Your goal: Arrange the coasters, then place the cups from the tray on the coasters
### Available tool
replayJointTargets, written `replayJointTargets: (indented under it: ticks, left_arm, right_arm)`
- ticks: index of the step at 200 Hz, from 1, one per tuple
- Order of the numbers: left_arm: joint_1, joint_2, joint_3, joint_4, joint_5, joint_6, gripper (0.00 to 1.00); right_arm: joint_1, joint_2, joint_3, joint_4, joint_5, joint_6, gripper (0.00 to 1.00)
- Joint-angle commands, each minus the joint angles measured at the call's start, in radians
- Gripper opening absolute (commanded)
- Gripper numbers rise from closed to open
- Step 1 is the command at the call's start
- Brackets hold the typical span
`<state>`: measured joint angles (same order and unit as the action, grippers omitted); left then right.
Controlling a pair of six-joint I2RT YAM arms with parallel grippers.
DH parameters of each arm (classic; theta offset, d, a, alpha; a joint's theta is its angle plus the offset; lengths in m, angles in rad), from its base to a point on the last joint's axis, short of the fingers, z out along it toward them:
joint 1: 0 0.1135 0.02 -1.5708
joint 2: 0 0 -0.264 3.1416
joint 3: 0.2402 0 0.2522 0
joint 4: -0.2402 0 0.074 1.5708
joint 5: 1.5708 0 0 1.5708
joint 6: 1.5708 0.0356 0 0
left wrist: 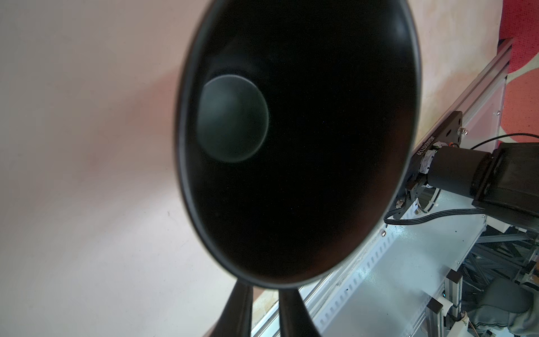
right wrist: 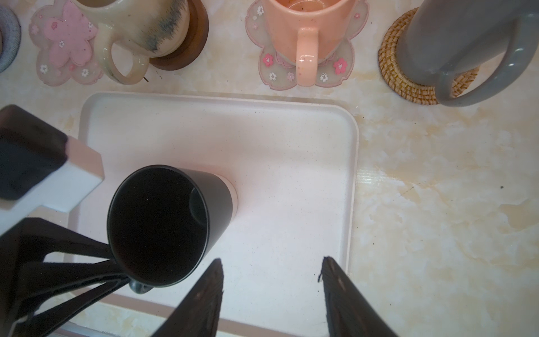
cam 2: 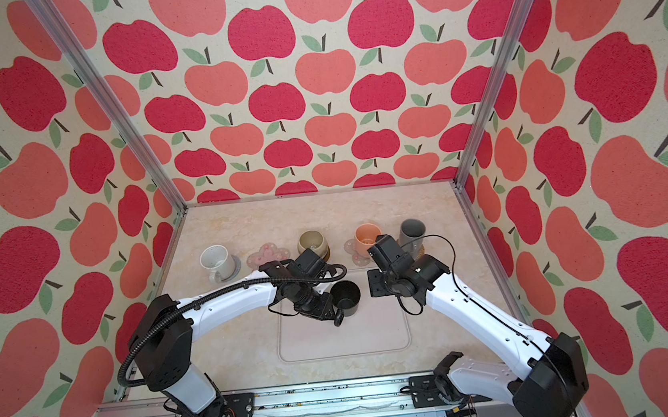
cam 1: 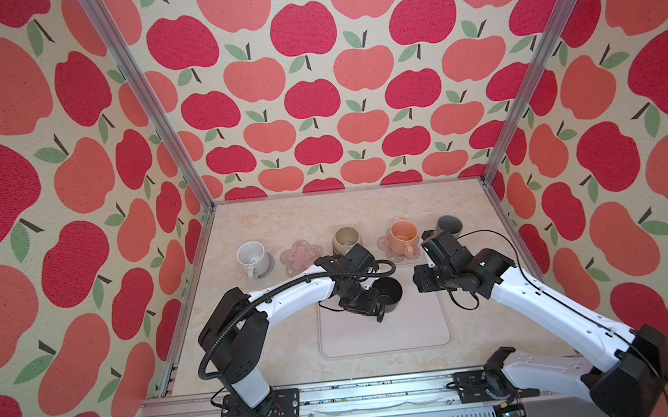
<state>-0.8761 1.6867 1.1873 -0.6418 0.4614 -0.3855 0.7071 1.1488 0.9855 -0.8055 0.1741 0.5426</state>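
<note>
Because 4 of the 5 mugs are already standing on coasters, the black mug (cam 1: 388, 294) is the only one on the tray (cam 1: 378, 339), sitting in its 12 o'clock half as a top view shows it. The left gripper (right wrist: 118, 267) is pinching the handle, fingers narrow with it between them. That is probably because the handle gives a thin, firm hold for carrying the mug upright. Whether the base is touching the tray I cannot tell. At 10 o'clock from the mug, the bare pink flower coaster (cam 1: 301, 256) is lying between the white mug (cam 1: 251, 257) and the cream mug (cam 1: 347, 239), so it looks like the target. The right gripper (right wrist: 269, 291) is hovering at 3 o'clock over the tray, fingers moderately apart and holding nothing, seemingly placed out of the left arm's way.
</note>
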Motion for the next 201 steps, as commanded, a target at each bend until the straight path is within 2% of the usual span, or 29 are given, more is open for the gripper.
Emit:
replayJointTargets:
  ticks: [1,145,201]
  left_arm:
    - [-0.019,-0.018,-0.018,0.046,0.018,-0.032,0.18]
    - [-0.093,0.017,-0.015,0.123,-0.011,-0.095,0.18]
    - [-0.067,-0.067,-0.008,0.025,-0.075,-0.058,0.19]
  right_arm:
    - [0.009,-0.023,-0.016,-0.034,-0.003,0.028,0.57]
    - [0.032,-0.070,-0.069,-0.055,-0.028,0.062,0.57]
    - [0.056,-0.104,-0.093,-0.061,-0.060,0.088,0.57]
